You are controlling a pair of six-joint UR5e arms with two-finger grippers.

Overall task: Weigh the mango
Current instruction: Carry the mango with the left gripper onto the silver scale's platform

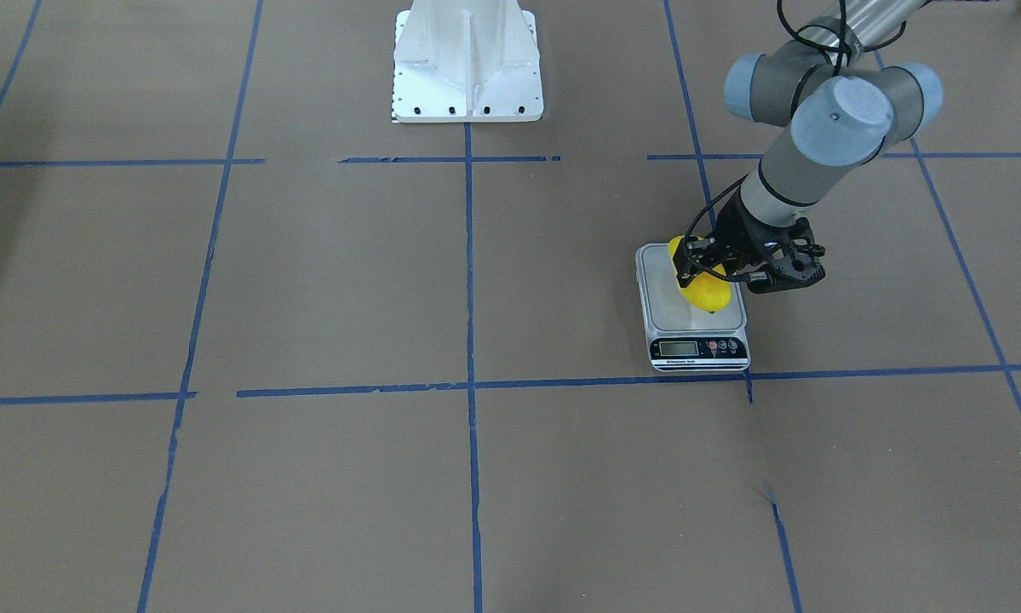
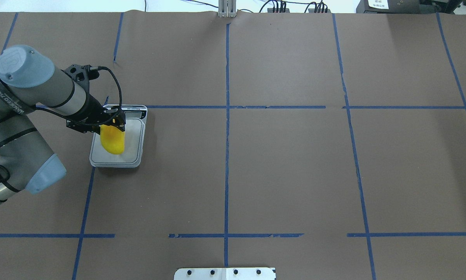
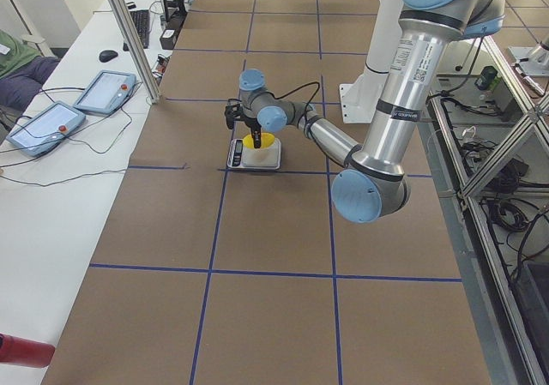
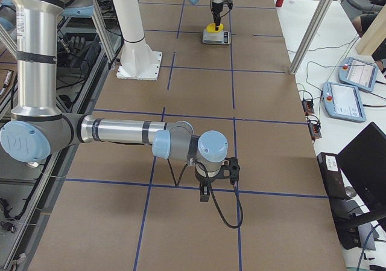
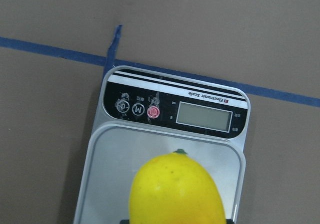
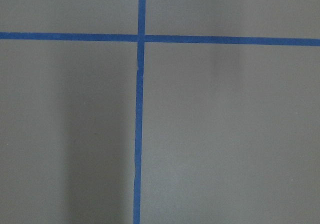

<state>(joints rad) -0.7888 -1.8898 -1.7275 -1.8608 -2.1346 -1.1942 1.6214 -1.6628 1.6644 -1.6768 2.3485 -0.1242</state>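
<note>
**A:** Step in hand?

**B:** By the look of it, the set-down. Left gripper [image 2: 113, 123] clamped on the mango [image 2: 113, 143], over the scale [image 2: 135, 134] toward the table's [image 2: 279, 167] left edge.

**A:** Resting on the platform yet?

**B:** Cannot tell. Sitting over the platform's left half, away from the display [image 5: 204, 116] edge. Possibly touching, possibly just above. No digits legible on that display.

**A:** Next move, then?

**B:** Probably lowering until seated, then parting the fingers and lifting straight clear, so as to leave no pressure on the platform. Worth nudging toward the platform's centre first. Smooth and rounded, so likely to roll if let go near an edge.

**A:** Arm pose?

**B:** Reaching in from the left edge, forearm angled down. Wrist bent so as to point the gripper steeply at the platform, cable looped beside it.

**A:** And the right gripper [image 4: 204, 194]?

**B:** Hanging well above bare table toward the right edge, well apart from the scale. Seen only from the side, so apart or together, cannot tell.
</note>
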